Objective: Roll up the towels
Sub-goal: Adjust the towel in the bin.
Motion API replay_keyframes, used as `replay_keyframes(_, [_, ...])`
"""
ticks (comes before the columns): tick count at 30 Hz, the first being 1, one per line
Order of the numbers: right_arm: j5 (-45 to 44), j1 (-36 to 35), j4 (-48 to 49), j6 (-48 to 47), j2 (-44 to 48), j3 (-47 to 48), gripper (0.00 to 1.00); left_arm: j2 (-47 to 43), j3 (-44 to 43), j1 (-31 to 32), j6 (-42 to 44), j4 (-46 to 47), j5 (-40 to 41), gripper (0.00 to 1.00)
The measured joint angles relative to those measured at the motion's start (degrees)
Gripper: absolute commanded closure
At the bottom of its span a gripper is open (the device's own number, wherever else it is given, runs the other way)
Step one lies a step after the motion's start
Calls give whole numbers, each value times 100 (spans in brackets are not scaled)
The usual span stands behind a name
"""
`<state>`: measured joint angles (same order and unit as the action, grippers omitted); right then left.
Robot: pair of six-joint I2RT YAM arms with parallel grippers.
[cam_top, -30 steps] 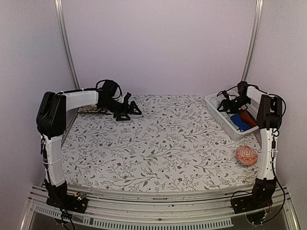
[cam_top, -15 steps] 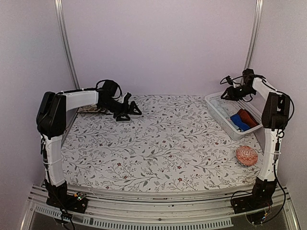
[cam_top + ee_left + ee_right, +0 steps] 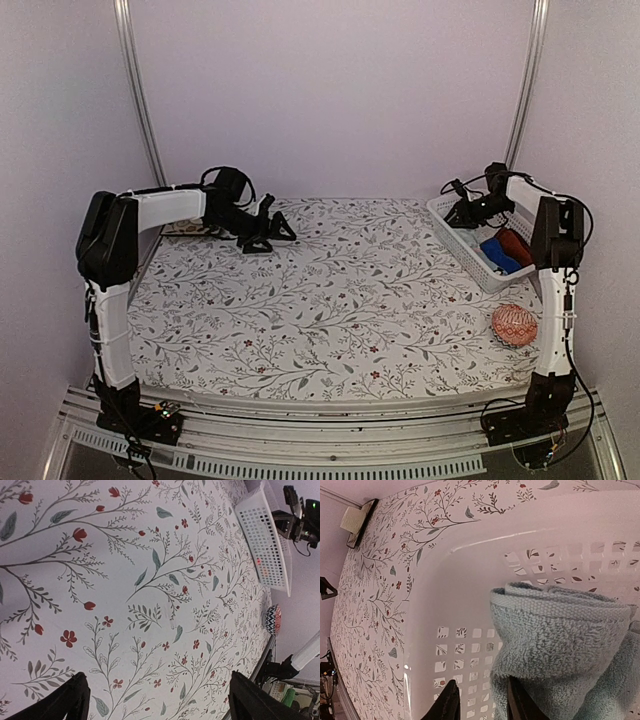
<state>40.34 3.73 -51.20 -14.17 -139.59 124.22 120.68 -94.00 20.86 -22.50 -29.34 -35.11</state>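
A pale blue towel [image 3: 560,645] lies rolled inside the white basket [image 3: 470,580]. My right gripper [image 3: 481,681] hovers at its left edge. The jaws stand a narrow gap apart, and the basket wall and the towel's edge show between them. One finger [image 3: 520,705] is against the towel's side. From above, the right gripper [image 3: 462,211] is over the far left end of the basket [image 3: 452,232]. A dark red towel [image 3: 517,244] lies rolled at the basket's near end. My left gripper [image 3: 268,229] rests wide open and empty low over the flowered cloth [image 3: 150,580].
A bright blue object [image 3: 497,256] sits in the basket beside the red towel. An orange patterned ball [image 3: 515,325] lies on the cloth near the right arm. A flat beige pad [image 3: 356,521] lies at the table's back left corner. Walls enclose three sides.
The right gripper lifted out of the basket's middle, then came over its far left end, and its jaws narrowed. The left arm has not moved.
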Motion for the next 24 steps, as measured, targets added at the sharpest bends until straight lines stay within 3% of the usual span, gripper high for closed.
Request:
replay_keyframes(15, [-1303, -111, 70, 114, -44, 0, 66, 0, 72, 9, -2, 13, 0, 3])
replay_keyframes(24, [-1473, 2, 74, 136, -42, -17, 66, 0, 125, 11, -2, 22, 2, 3])
